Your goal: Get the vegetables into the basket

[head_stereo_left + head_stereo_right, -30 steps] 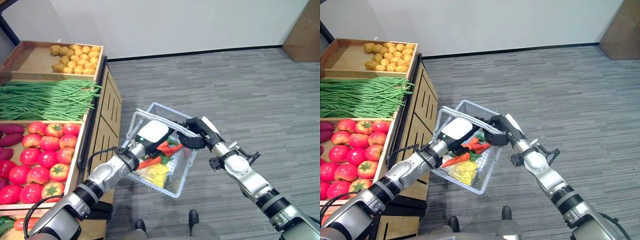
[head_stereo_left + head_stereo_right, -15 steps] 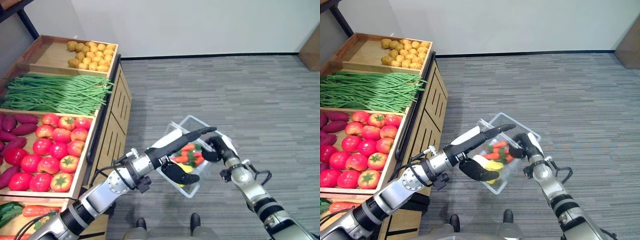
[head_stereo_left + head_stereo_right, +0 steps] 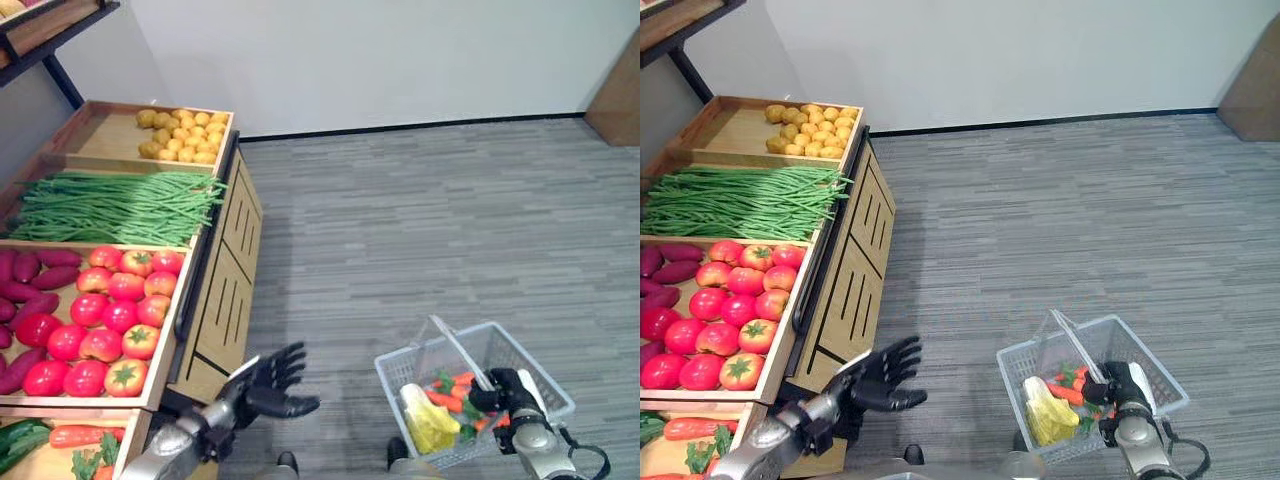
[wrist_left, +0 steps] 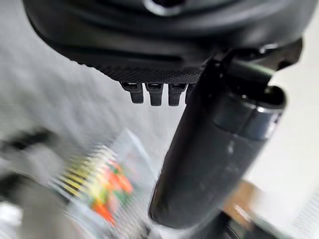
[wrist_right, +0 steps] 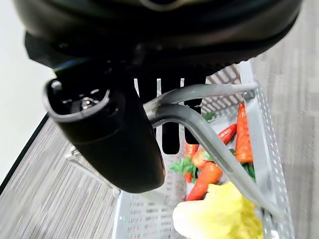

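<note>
My right hand (image 3: 512, 392), low at right: fingers (image 5: 169, 132) curled round the grey handle (image 5: 209, 144) of the basket (image 3: 1160, 372), grasping it. Basket hangs over the grey carpet floor (image 3: 420, 220), well apart from the veg stand (image 3: 215, 300). Inside the basket: carrots (image 5: 242, 132) w/ green tops, a red chilli (image 5: 225, 134), and a pale yellow-green leafy veg (image 3: 425, 420) at the near end.

My left hand (image 3: 275, 385), low centre-left: fingers (image 3: 288, 358) spread, released, nothing in them; it hovers just beside the stand's slatted front, apart from the basket.

Stand, far to near: crate of potatoes (image 3: 178, 135); green beans (image 3: 115, 205); tomatoes (image 3: 110, 325) w/ purple sweet potatoes (image 3: 35, 275) beside them; nearest crate has a carrot (image 3: 85, 436) and greens.
</note>
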### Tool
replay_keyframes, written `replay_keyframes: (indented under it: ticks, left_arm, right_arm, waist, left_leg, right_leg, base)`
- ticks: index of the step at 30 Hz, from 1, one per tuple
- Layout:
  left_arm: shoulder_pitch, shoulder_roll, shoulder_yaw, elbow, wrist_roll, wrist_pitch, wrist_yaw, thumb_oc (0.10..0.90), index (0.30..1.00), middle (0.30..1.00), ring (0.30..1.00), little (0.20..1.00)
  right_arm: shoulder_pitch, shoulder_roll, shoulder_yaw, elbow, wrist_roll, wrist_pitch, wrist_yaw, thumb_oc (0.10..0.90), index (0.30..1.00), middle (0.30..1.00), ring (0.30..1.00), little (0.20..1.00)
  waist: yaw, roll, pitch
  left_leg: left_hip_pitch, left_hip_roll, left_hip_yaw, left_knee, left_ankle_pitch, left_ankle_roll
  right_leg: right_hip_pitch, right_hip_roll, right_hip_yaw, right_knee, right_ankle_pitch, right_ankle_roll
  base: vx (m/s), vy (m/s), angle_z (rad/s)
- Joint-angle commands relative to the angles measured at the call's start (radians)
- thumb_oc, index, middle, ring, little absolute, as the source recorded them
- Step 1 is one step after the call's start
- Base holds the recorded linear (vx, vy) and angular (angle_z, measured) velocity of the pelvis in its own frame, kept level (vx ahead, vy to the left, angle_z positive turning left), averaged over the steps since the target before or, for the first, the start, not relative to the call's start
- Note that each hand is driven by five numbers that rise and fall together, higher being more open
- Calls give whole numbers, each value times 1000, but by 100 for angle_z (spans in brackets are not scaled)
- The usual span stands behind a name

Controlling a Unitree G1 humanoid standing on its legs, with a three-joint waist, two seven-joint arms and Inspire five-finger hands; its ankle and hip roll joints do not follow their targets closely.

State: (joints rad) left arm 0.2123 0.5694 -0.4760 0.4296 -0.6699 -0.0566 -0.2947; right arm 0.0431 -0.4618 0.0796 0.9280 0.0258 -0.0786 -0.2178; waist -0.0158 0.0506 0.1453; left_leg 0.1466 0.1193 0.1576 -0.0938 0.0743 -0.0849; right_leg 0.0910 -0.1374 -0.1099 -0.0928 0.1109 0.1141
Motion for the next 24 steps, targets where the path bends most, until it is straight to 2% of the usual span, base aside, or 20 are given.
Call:
replay_keyframes:
  ticks: [1, 3, 6, 9, 10, 15, 21, 22, 23, 24]
  left_arm:
    - [-26, -55, 58, 48, 209, -80, 62, 900, 1000, 1000, 1000, 1000]
    - [-39, -135, 130, 208, 338, -104, 146, 900, 1000, 1000, 1000, 1000]
    - [-49, -198, 196, 380, 542, -114, 219, 900, 1000, 1000, 1000, 1000]
    - [-64, -239, 227, 488, 625, -106, 261, 900, 1000, 1000, 1000, 1000]
    - [-80, -272, 255, 597, 692, -86, 287, 900, 1000, 1000, 1000, 1000]
    - [-105, -328, 328, 792, 765, -62, 369, 900, 1000, 1000, 1000, 1000]
    - [-118, -378, 369, 853, 728, -51, 426, 900, 1000, 1000, 1000, 1000]
    - [-121, -383, 369, 853, 721, -51, 430, 900, 1000, 1000, 1000, 1000]
    - [-123, -386, 369, 852, 715, -52, 432, 900, 1000, 1000, 1000, 1000]
    - [-126, -389, 368, 853, 710, -52, 436, 900, 1000, 1000, 1000, 1000]
  right_arm:
    - [-77, -2, -78, -18, 96, -116, -39, 400, 300, 300, 300, 300]
    - [-53, 35, -102, 21, 152, -123, -41, 400, 300, 300, 300, 300]
    - [-4, 81, -129, 33, 213, -135, -28, 400, 300, 300, 300, 300]
    - [11, 106, -158, 74, 274, -145, -20, 400, 300, 300, 300, 300]
    - [18, 127, -160, 107, 310, -145, -12, 400, 300, 300, 300, 300]
    - [28, 153, -169, 215, 345, -144, 0, 400, 300, 300, 300, 300]
    - [23, 178, -167, 336, 369, -130, 7, 400, 300, 300, 300, 300]
    - [24, 180, -167, 349, 368, -129, 6, 463, 388, 388, 388, 388]
    - [25, 183, -168, 363, 369, -126, 5, 496, 435, 435, 435, 435]
    - [25, 185, -166, 372, 365, -123, 5, 755, 797, 797, 797, 797]
  waist:
    - [15, -48, -16]
    - [13, -50, -18]
    - [10, -53, -23]
    - [6, -53, -26]
    - [1, -53, -30]
    - [-5, -52, -36]
    - [-6, -51, -39]
    - [-6, -51, -40]
    - [-5, -51, -41]
    - [-6, -51, -42]
  left_leg:
    - [-1, 6, 0, 7, -71, -20]
    - [-5, 7, 1, 7, -69, -20]
    - [-8, 10, 4, 7, -68, -22]
    - [-8, 12, 7, 7, -69, -23]
    - [-6, 15, 11, 7, -70, -25]
    - [-1, 19, 18, 7, -72, -28]
    - [3, 22, 16, 7, -73, -31]
    - [2, 23, 16, 7, -72, -31]
    - [2, 24, 15, 7, -72, -31]
    - [1, 25, 14, 7, -72, -32]
  right_leg:
    - [61, -45, -99, 6, -87, 57]
    - [57, -44, -98, 6, -86, 56]
    - [54, -41, -99, 6, -85, 54]
    - [52, -40, -98, 6, -86, 53]
    - [50, -39, -95, 6, -86, 51]
    - [48, -33, -86, 6, -87, 47]
    - [55, -29, -86, 6, -89, 42]
    - [55, -29, -88, 6, -90, 42]
    - [56, -28, -90, 6, -91, 42]
    - [57, -28, -92, 6, -91, 41]
  base:
    - [0, 0, 0]
    - [0, 0, 0]
    - [-2, -3, 1]
    - [-8, -3, 7]
    - [0, 0, 0]
    - [0, 1, -11]
    - [-1, -1, -3]
    - [0, 0, 0]
    - [0, 0, 0]
    - [0, 0, 0]
